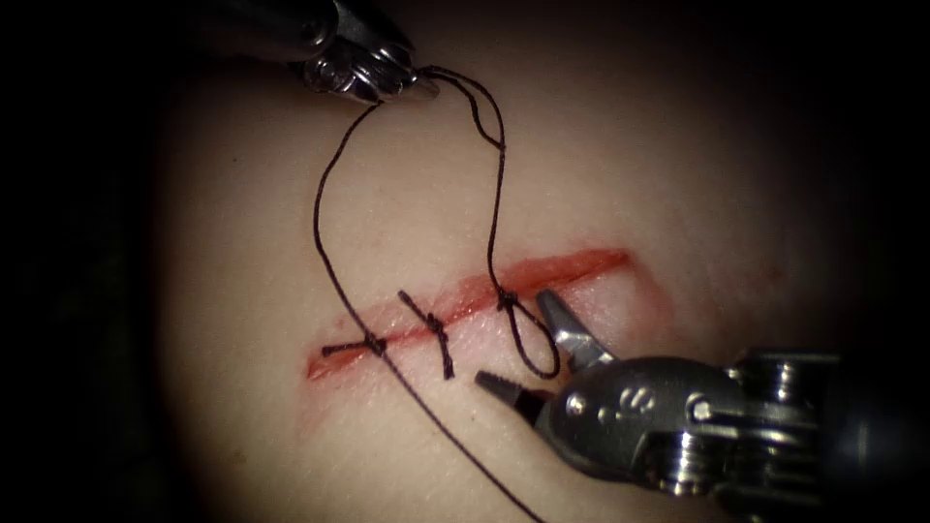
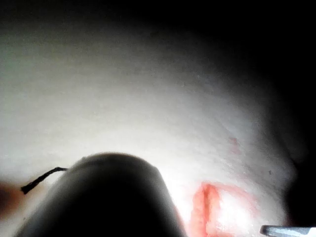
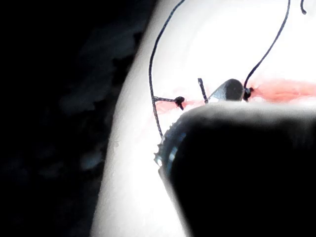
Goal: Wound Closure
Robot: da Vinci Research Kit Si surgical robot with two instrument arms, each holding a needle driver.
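Jaws of left tool [image 1: 402,79], upper left of frame: pinching thread [image 1: 496,199]. Jaws of right tool [image 1: 528,353], lower right: spread, empty, straddling thread loop at third stitch [image 1: 506,301] on cut [image 1: 484,295]. Needle location: cannot tell.

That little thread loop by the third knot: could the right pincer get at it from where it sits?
Probably yes. The right pincer is open, empty, with the loop lying between its jaws, nothing between.

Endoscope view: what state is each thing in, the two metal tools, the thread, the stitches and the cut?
left tool: jaws shut on the thread.
right tool: jaws open, holding nothing, astride a thread loop.
thread: slack, looping from the left tool down to the third knot.
stitches: two tied and trimmed.
cut: right end unstitched, red.
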